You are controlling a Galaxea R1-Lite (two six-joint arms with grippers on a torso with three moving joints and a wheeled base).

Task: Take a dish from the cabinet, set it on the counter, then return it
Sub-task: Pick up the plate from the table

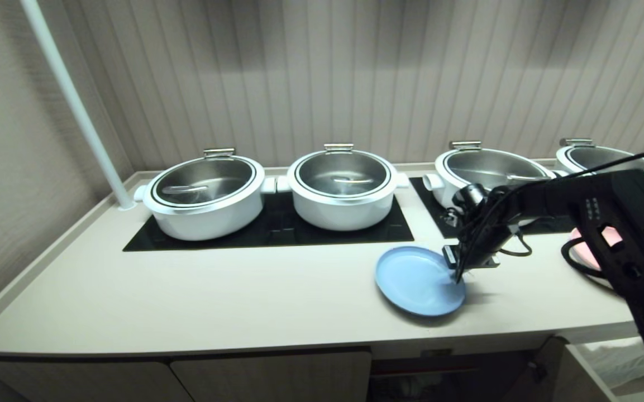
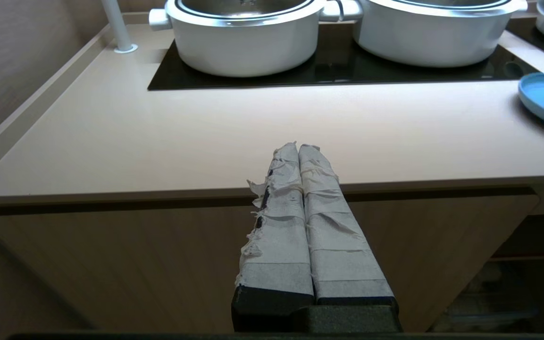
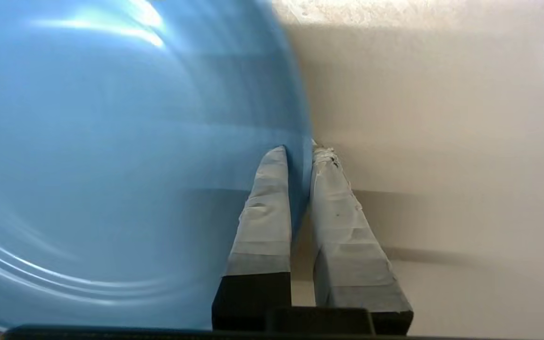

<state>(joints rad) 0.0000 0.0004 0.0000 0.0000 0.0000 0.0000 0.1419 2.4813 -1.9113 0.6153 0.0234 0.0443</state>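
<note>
**Blue plate pinched at its rim on the worktop**

The round, shallow, light-blue plate (image 1: 418,281) is seen lying on the smooth cream-beige counter (image 1: 215,296), just in front of the black inset cooktop panel (image 1: 277,231). Its right-hand rim is clamped between the tape-wrapped fingers of the right gripper (image 3: 300,148), one finger inside the rim and one outside. The plate is judged stiff, light and glossy, so slip is likely; the low raised rim is the only purchase, and a hard knock could chip it. White lidded pots (image 1: 210,195) are set on the cooktop behind. The left gripper (image 2: 298,147) is held closed and empty, before the counter's front edge.
</note>
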